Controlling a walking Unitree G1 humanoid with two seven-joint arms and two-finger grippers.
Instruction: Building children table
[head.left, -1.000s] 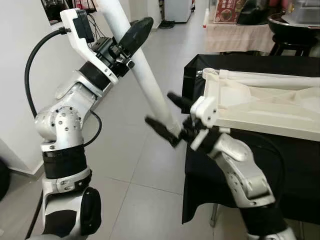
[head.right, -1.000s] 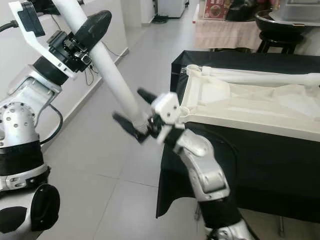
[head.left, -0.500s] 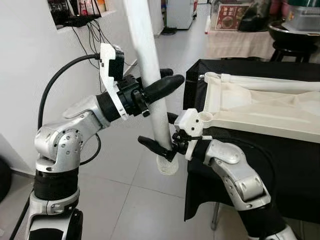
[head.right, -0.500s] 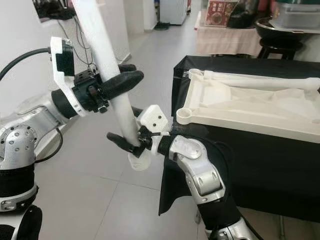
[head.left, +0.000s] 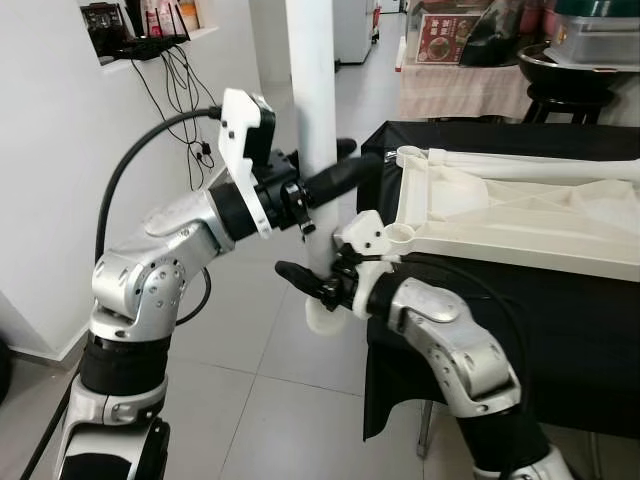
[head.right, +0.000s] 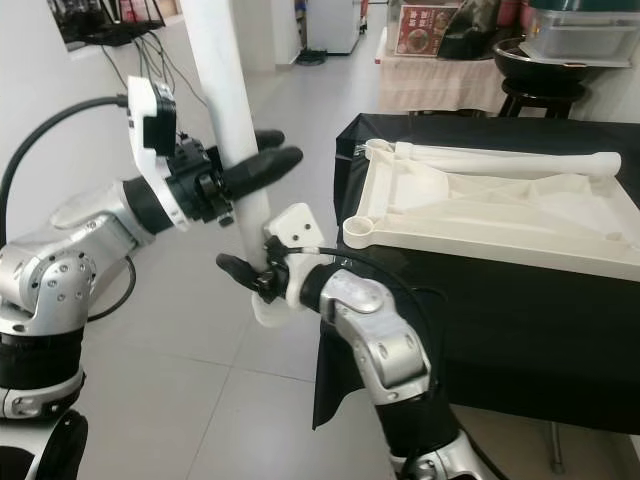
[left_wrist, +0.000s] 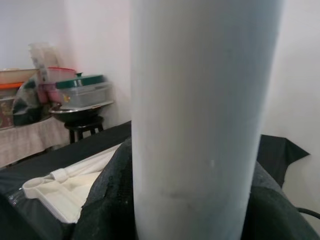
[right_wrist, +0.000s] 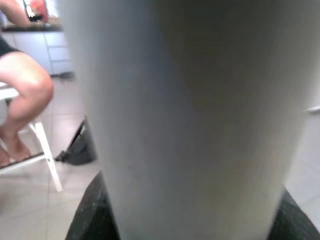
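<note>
Black fingers, left gripper (head.left: 335, 180): closed around the white table leg (head.left: 313, 120) at mid-height, one finger on each side of the tube.
Black fingers, right gripper (head.left: 312, 285): closed on the same leg lower down, just above its flared foot.
Table leg: a smooth white tube held nearly upright in the air beside the black-draped table (head.right: 520, 330); its flared lower end (head.left: 322, 317) hangs above the tiled floor (head.left: 270, 380), and its top runs out of the picture.
Wrist views: the tube stands close before each camera, with dark finger pads (left_wrist: 107, 200) pressed to its sides.
Tabletop (head.right: 480, 205): a white moulded panel lying upside down on the black cloth, ribs showing, with a round corner socket (head.right: 358, 229) near the right gripper.
Second leg (head.right: 500, 158): lies flat along the far edge of the tabletop.
Background: a person's bare legs (right_wrist: 22, 95) on a white chair, seen in the right wrist view.
</note>
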